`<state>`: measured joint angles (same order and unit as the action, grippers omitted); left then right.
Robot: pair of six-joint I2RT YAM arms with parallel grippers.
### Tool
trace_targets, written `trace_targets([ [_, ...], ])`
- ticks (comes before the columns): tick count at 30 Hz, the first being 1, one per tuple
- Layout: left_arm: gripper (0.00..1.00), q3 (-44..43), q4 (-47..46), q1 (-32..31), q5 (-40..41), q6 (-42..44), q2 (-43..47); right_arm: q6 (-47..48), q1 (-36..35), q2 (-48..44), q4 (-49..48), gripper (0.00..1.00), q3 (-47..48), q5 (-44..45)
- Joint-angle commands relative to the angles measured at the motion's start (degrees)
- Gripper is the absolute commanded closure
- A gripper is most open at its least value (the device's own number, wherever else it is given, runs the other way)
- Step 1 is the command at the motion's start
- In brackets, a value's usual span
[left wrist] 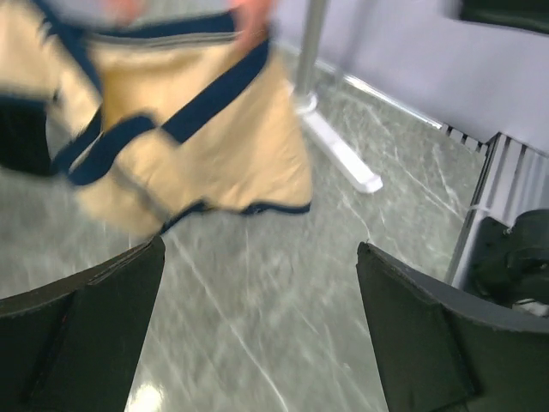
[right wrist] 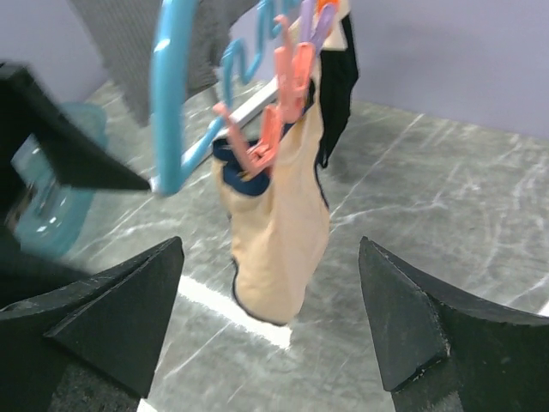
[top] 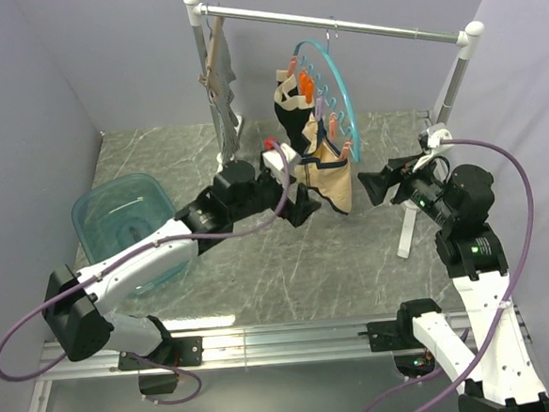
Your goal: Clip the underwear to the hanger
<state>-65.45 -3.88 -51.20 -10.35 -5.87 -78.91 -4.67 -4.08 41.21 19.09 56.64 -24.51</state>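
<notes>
Your tan underwear [top: 335, 178] hangs from the hanger [top: 337, 81], a teal plastic hoop whose metal hook sits over the white rail [top: 375, 24]. The fabric is soft and matte, with thin dark-blue trim along the waistband and leg holes. It drapes in loose folds. In the right wrist view, pink clips [right wrist: 290, 77] pinch its top edge, with purple and orange ones further up the hoop.

Your left gripper [top: 303, 207] has its jaws spread wide with nothing between them. In its wrist view the broad black fingers [left wrist: 94, 318] sit below the briefs and clear of them. Your right gripper [top: 375, 186] is also parted and holds nothing. It faces the briefs from the right, near them but not touching.

A black underwear [top: 291, 110] with pale trim hangs on the hoop's far side. To the left, a grey striped garment [top: 221, 82] hangs from the same rail.

A translucent teal tub [top: 87, 214] with rounded corners sits on the left of the table [top: 288, 262], partly hidden by your left arm. I cannot tell what it holds. The tabletop is smooth grey marble-patterned sheet with white veins, and plain lavender-grey walls close it in on three sides.
</notes>
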Motion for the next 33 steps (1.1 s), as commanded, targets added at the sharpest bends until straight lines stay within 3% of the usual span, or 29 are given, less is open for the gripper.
trace_targets([
  [1,0.01,-5.37,12.56,3.55,2.08,-12.48,1.84,1.24,0.38,-1.22,3.49,0.10,0.84,-4.75],
  [6,0.01,-2.41,14.86,12.78,-6.86,-15.58,7.27,2.82,0.38,0.18,9.72,0.07,1.54,-8.00],
  [10,0.01,-1.35,18.81,20.16,-8.20,-12.42,11.67,4.14,0.38,1.06,14.30,0.04,1.37,-8.36],
  [15,0.01,1.72,26.10,25.44,-5.04,-7.50,18.34,9.22,0.38,-0.69,17.11,0.03,-1.36,-8.27],
  [20,0.01,4.62,35.50,27.82,4.52,-3.63,21.26,11.70,0.38,-1.74,20.11,0.02,-3.55,-7.75],
  [23,0.01,7.35,36.57,29.66,8.22,-1.78,23.19,11.61,0.39,-3.15,19.41,0.02,-5.40,-7.31],
  [33,0.01,8.94,34.82,34.94,7.19,-1.60,27.41,11.96,3.28,-4.82,19.58,0.00,-6.63,-8.45],
])
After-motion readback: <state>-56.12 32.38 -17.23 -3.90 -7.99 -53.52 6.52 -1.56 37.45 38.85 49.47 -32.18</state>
